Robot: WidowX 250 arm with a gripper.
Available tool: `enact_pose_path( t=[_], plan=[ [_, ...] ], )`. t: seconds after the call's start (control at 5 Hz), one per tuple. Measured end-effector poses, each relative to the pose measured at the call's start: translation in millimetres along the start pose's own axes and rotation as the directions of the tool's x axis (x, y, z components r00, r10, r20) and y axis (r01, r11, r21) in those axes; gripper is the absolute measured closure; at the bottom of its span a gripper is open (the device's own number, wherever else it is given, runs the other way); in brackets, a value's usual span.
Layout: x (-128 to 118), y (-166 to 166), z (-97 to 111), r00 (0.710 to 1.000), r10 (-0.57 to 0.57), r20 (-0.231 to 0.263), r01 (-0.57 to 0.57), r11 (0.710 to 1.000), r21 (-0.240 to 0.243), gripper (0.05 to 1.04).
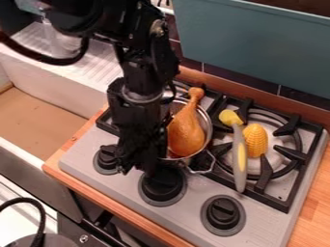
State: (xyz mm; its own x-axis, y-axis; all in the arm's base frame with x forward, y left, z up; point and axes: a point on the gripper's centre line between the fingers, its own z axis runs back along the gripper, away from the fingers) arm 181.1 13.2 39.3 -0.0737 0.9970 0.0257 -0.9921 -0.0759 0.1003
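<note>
The black gripper point(138, 166) hangs over the left part of the toy stove, its tips low beside the metal pot, just above the knobs. A brown drumstick point(185, 131) lies in the metal pot point(207, 126), its bone end leaning over the back rim. The arm covers the pot's left side. To the right, a yellow corn piece point(256, 140) rests on the right burner. Beside it lies a utensil with a yellow head and a grey and yellow handle point(240, 157).
The stove point(190, 207) has several black knobs along its front. At the left is a sink point(48, 113) with a ribbed drainboard point(90, 62). Behind the stove stands a blue-green panel point(258, 43). A wooden counter point(318, 207) borders the stove's right side.
</note>
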Motion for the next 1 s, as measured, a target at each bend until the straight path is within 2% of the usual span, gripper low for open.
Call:
enact_pose_path(
  t=[0.2,0.4,0.6,1.0],
  plan=[
    [7,-1,7,0.999,-0.032,-0.010,0.032,0.999,-0.001,0.531],
    [20,-16,24,0.997,-0.066,-0.032,0.063,0.995,-0.071,0.233],
    [30,-22,36,0.995,-0.078,-0.058,0.073,0.994,-0.087,0.077],
    [32,-39,62,0.987,-0.149,-0.063,0.140,0.981,-0.136,0.084]
  ],
)
